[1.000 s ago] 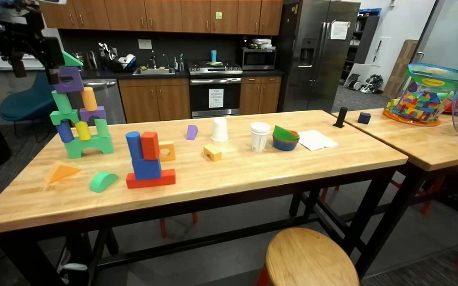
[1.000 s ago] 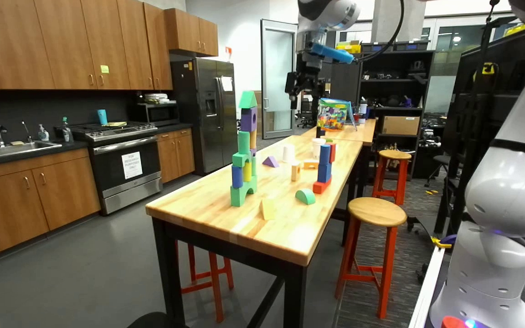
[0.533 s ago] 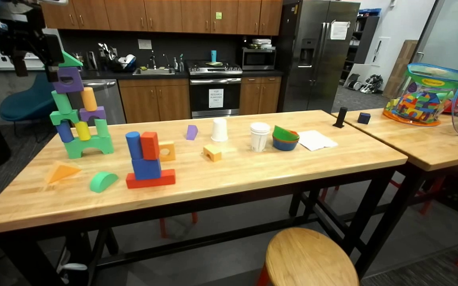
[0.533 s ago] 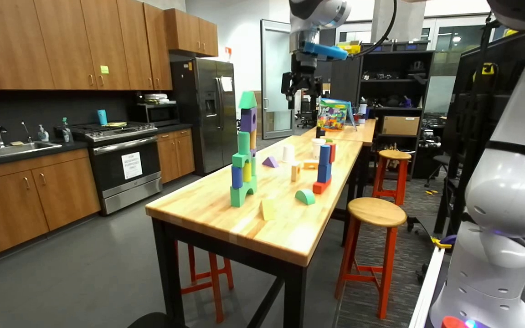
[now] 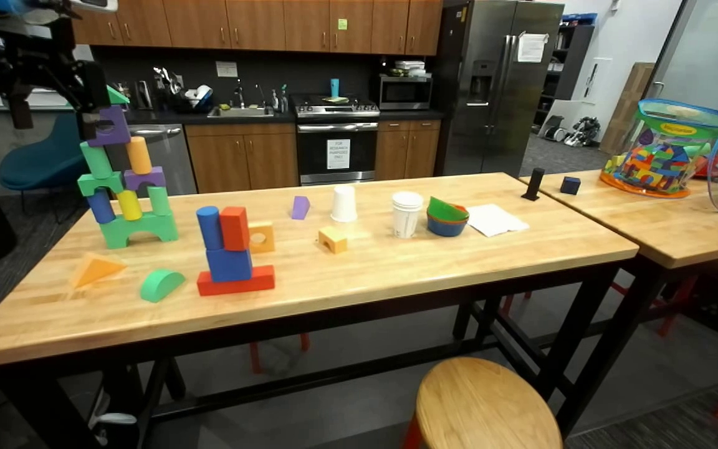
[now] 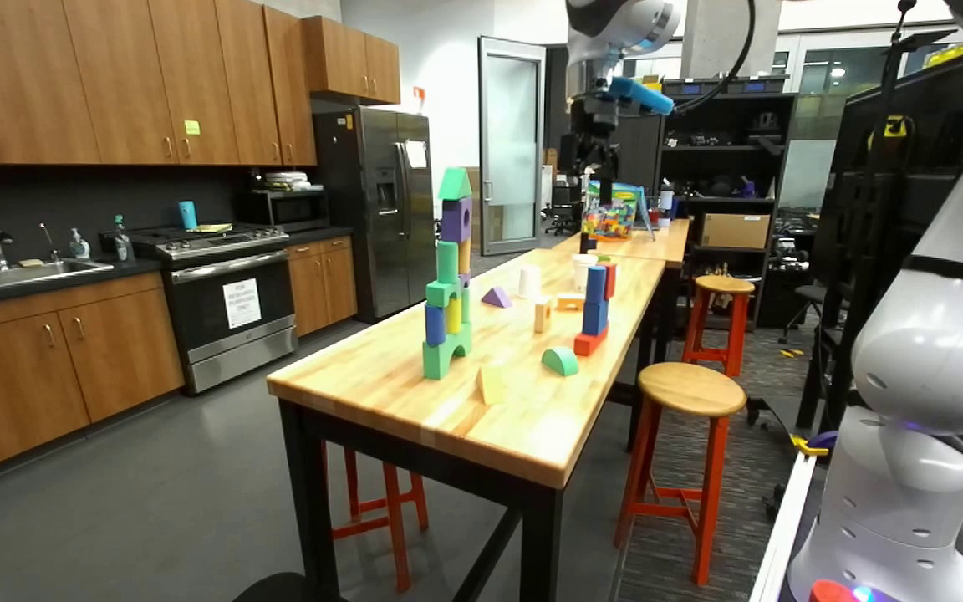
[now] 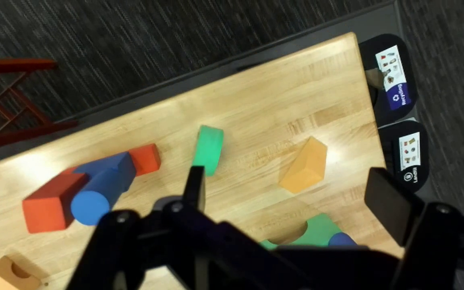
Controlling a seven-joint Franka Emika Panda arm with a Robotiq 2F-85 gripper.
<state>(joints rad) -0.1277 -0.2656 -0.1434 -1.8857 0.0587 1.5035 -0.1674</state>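
The black end effector point(image 7: 295, 200) hangs high over the pale wooden worktop point(image 7: 256, 121). Its two fingers point(image 7: 391, 205) are spread wide, with nothing between them.

Near it, but not touching it in an exterior view, a tall tower of coloured blocks point(image 6: 442, 293) stands on the worktop. A wide green arch block point(image 5: 116, 237) is at the bottom, likely because its two legs make a good foot. A blue post point(image 5: 101, 207) and a yellow post point(image 5: 129, 206) help hold up the upper blocks. High up sits a purple block with a round hole point(image 6: 450, 221), and a pointy green roof block point(image 6: 454, 184) is on top. The tower looks bright, smooth and skinny.

Lower down, an orange triangle block point(image 7: 306, 169) lies alone. A green half-round block point(image 7: 210, 149) rests flat side down, probably so it won't roll.

Next comes a short stack: a long red block point(image 5: 240, 284) lies flat below, likely to keep it steady.

Past that, a white cup point(image 5: 344, 204) stands upside down on its wide mouth. Farthest off, a clear bag with a blue rim point(image 5: 655, 120) holds more blocks together.
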